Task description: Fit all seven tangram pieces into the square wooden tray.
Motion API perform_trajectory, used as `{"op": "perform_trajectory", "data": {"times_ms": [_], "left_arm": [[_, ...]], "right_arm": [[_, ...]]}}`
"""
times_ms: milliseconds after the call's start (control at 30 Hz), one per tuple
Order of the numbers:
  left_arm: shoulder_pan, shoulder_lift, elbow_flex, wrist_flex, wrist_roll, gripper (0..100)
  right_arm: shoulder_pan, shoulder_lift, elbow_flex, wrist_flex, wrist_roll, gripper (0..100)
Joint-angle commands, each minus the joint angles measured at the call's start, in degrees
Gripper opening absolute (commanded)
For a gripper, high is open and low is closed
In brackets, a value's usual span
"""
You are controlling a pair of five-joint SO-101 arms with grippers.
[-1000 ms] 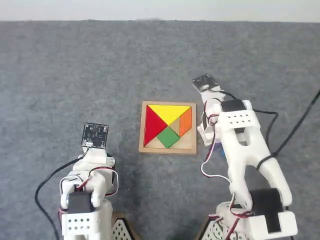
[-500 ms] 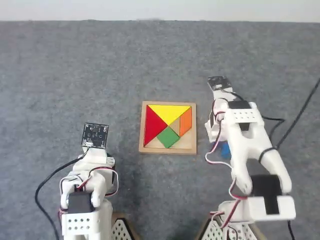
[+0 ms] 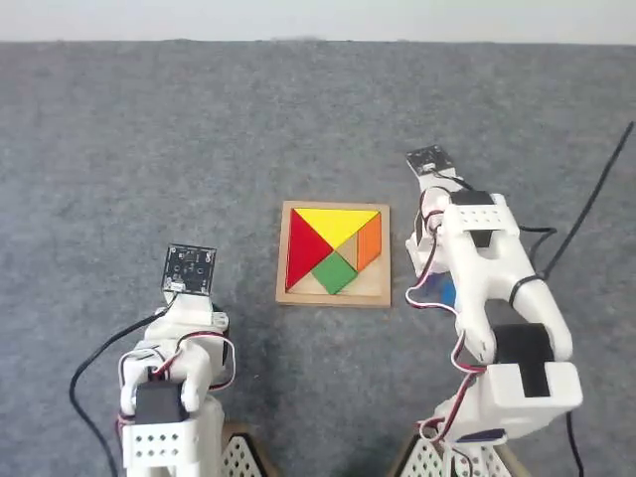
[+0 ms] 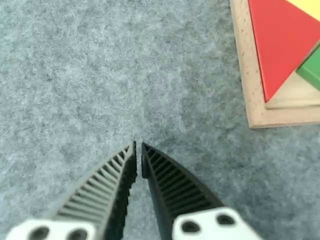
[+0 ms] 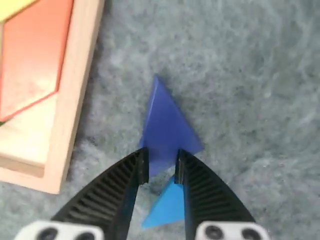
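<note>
Surface [image 3: 149, 129] of grey, felt-like cloth carries everything. In the high view the left arm [image 3: 169, 368] stands at about 7 o'clock, well apart from the tray, with a stretch of grey between them. The left claw [image 4: 138, 146] hangs over that grey. Its two ridged fingers are drawn almost together, with only a sliver of gap at the tips, and it grips nothing. One corner of the tray lies ahead of it and off to one side, not touching.

The square wooden tray [image 3: 334, 301] sits at the middle. Inside it, a red triangle [image 3: 303, 250] fills the 9 o'clock side and a yellow triangle [image 3: 338, 223] the 12 o'clock side. An orange parallelogram [image 3: 369, 241] lies against the 3 o'clock rim, and a green square [image 3: 335, 270] sits just below centre. Bare wood shows along the 6 o'clock side.

The right arm [image 3: 487, 268] stretches along the tray's 3 o'clock side and hides most of what lies under it. The right claw [image 5: 160, 162] is over the dark blue triangle [image 5: 167, 125], its fingertips a little apart and not gripping it. That triangle is just beside the tray's outer rim, at about 4 o'clock from the tray, but apart from it. A light blue piece [image 5: 167, 205] lies between the fingers, right against the dark one; whether the two overlap I cannot tell.
</note>
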Motion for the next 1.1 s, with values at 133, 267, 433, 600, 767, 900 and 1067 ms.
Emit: {"op": "perform_trajectory", "data": {"times_ms": [133, 267, 433, 600, 767, 900, 1067], "left_arm": [[0.3, -1.0, -0.6, 0.2, -0.1, 2], [0.3, -1.0, -0.6, 0.2, -0.1, 2], [0.3, -1.0, -0.6, 0.2, -0.1, 2], [0.3, -1.0, -0.6, 0.2, -0.1, 2], [0.3, -1.0, -0.6, 0.2, -0.1, 2], [0.3, -1.0, -0.6, 0.2, -0.1, 2], [0.3, -1.0, -0.6, 0.2, -0.1, 2]], "right_arm": [[0.1, 0.4, -1.5, -1.0, 1.8, 11.3], [0.4, 0.4, -1.5, -1.0, 2.3, 17.5], [0.0, 0.3, -1.4, -0.9, 2.9, 30.2], [0.2, 0.2, -1.8, -1.2, 2.9, 30.3], [0.1, 0.7, -2.9, -2.3, 3.3, 30.5], [0.3, 0.8, -3.3, -3.0, 4.7, 30.4], [0.4, 1.1, -3.1, -2.7, 4.7, 30.3]]}}
